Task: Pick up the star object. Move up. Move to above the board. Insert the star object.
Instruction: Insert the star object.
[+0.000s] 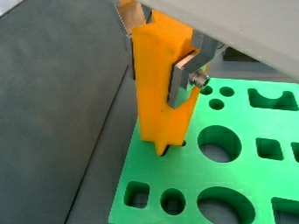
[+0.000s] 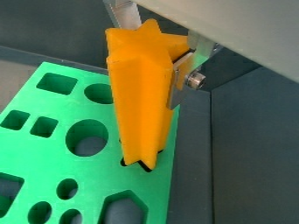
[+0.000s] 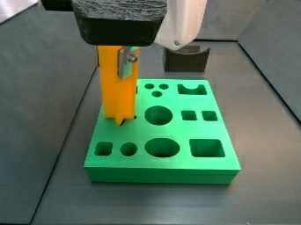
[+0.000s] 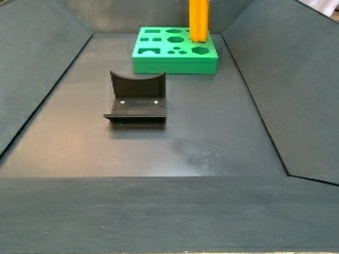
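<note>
Side view: gripper (image 3: 121,54) clamps star object (image 3: 115,83), tip over hole in board (image 3: 177,167).

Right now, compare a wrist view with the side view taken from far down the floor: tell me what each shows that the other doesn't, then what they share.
Only the wrist view shows the gripper, its jaws shut on the star object, and the peg's lower tip still on top of a cut-out at the board's edge.

Only the far side view shows the whole fixture, standing on the floor apart from the board; the gripper is out of frame there.

Both show the orange star object upright on the green board.
</note>
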Controlling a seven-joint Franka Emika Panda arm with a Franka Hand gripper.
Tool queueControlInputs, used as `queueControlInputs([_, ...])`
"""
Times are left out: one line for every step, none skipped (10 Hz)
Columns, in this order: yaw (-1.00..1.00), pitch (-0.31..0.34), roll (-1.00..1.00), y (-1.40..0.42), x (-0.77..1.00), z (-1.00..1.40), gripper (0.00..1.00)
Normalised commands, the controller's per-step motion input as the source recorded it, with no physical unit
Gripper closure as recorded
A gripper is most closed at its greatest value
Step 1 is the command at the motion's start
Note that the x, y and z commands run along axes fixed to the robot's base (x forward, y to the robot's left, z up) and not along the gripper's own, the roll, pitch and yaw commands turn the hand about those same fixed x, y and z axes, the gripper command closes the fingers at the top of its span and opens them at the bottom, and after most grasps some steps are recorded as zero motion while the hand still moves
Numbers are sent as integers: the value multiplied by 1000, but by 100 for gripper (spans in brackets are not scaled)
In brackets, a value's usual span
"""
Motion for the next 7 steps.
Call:
queueControlInputs([-223,60,36,0,311,-189,100])
queueControlInputs([-43,0,0,0,83,-3,100])
queueControlInputs([0,0,0,0,3,-31,100])
queueControlInputs([-51,0,0,0,0,-266,100])
queueControlInputs([-89,-9,27,0,0,-577,100])
queueControlInputs([-94,-41,59,0,0,-809,100])
queueControlInputs([-100,-51,0,0,0,-857,100])
